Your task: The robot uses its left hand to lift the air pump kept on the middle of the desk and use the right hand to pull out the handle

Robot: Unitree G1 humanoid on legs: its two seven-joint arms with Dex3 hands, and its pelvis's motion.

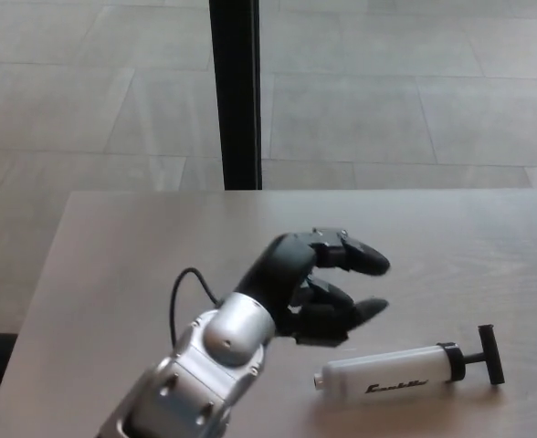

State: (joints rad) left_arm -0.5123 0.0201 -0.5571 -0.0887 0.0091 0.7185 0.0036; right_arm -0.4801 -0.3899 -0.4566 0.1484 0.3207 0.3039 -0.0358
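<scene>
Pale grey floor tiles (387,109) fill the background, crossed by a black upright post (236,91) that stands just behind the far edge of the light wood-grain table (113,265). On the table's near right part lies the white cylindrical plastic air pump (387,376), resting on its side. Its long axis runs nearly left to right across the picture, tilted slightly so that the right end sits a little farther from the camera. The small nozzle end points to the picture's left; the black collar and thin black rod with its black T-shaped handle (490,354) point to the right. Dark script lettering runs along the smooth, glossy barrel.

The left black robot hand (323,287) comes in from the lower left on a silver metallic forearm (205,365) with a thin black cable looping beside it. The robot hand hovers just above and to the left of the pump's nozzle end, not touching it. Its thick jointed fingers (355,255) and thumb are spread apart, holding nothing, pointing toward the right. The right robot hand does not show
</scene>
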